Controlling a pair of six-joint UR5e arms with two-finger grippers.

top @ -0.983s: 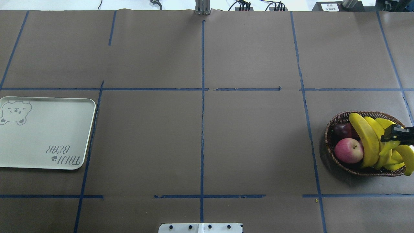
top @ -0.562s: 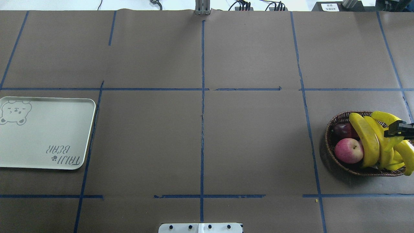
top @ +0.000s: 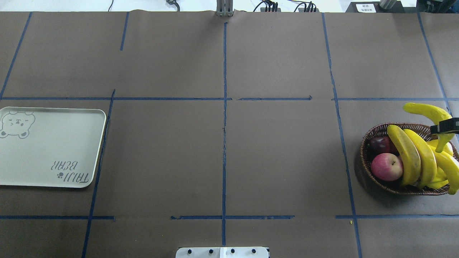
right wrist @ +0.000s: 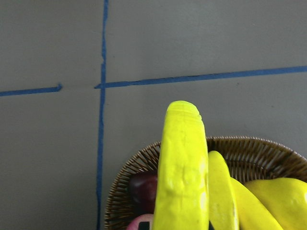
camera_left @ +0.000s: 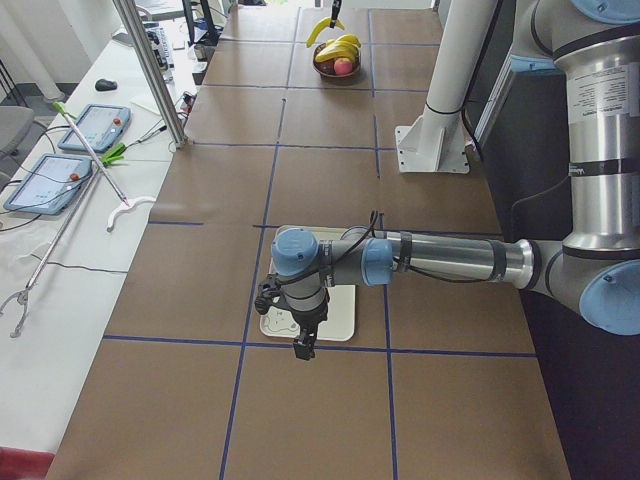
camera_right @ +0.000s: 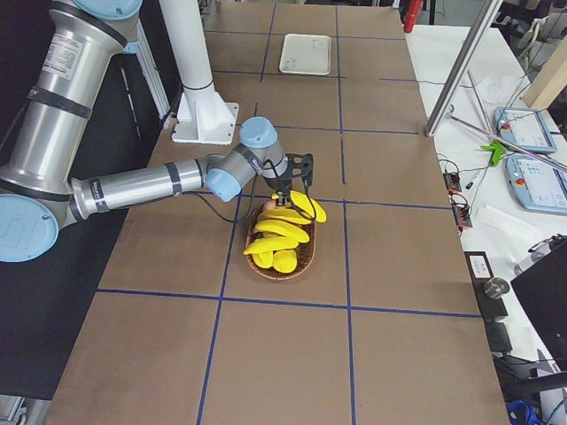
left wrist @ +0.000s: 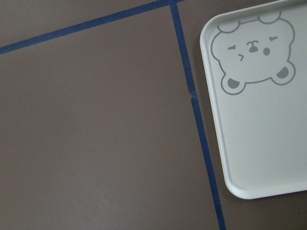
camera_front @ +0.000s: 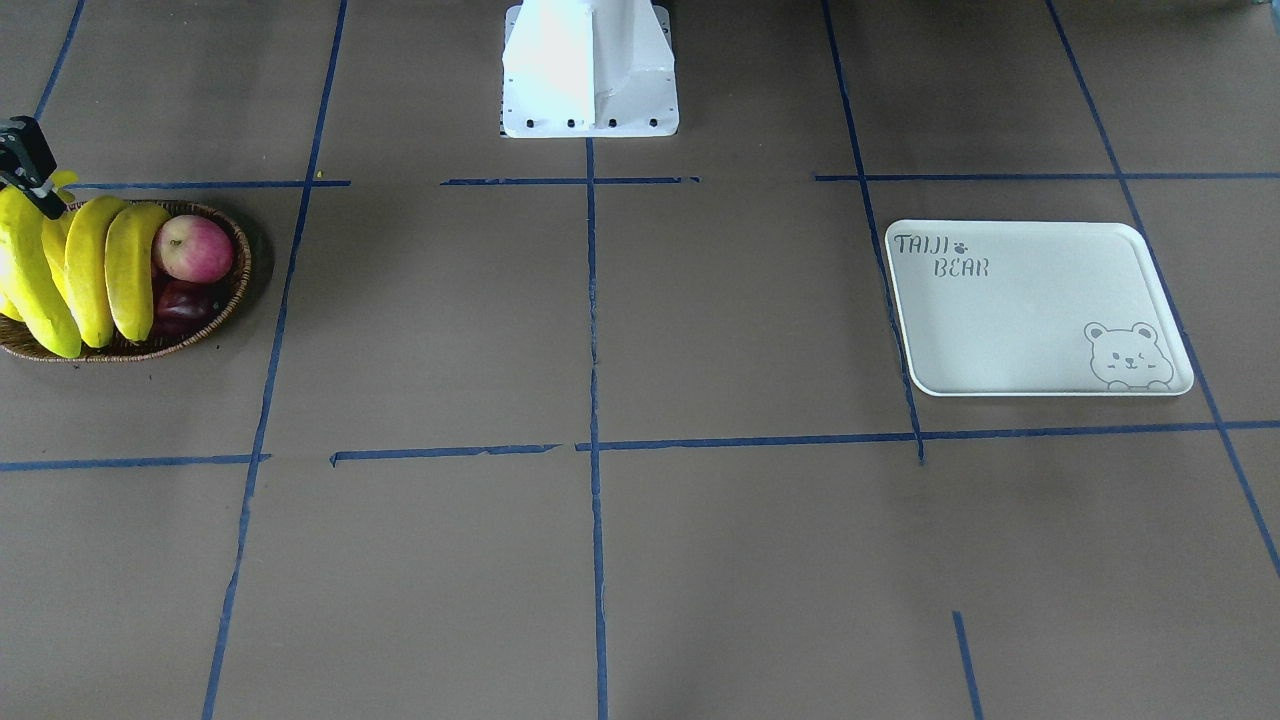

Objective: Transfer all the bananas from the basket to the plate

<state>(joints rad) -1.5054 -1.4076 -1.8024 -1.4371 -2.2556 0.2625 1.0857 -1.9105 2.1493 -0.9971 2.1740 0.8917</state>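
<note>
My right gripper point(top: 444, 127) is shut on one yellow banana point(top: 426, 110) and holds it lifted over the far rim of the wicker basket point(top: 365, 150). The right wrist view shows that banana point(right wrist: 182, 167) from close up, above the basket point(right wrist: 249, 148). Three more bananas point(top: 412, 154) lie in the basket. The off-white bear plate point(top: 50, 147) lies at the far left with nothing on it. My left gripper point(camera_left: 303, 345) hangs by the plate's edge point(camera_left: 340, 320); I cannot tell whether it is open or shut. The plate's bear corner point(left wrist: 264, 134) shows in the left wrist view.
A red apple point(top: 386, 166) and a dark red fruit point(top: 380, 143) lie in the basket beside the bananas. Blue tape lines cross the brown table cover. The robot's white base point(camera_front: 590, 70) stands at the table's middle edge.
The right gripper has lifted one banana up out of the bunch; its far end now sticks out beyond the basket's far rim. The other bananas stay in the basket.
</note>
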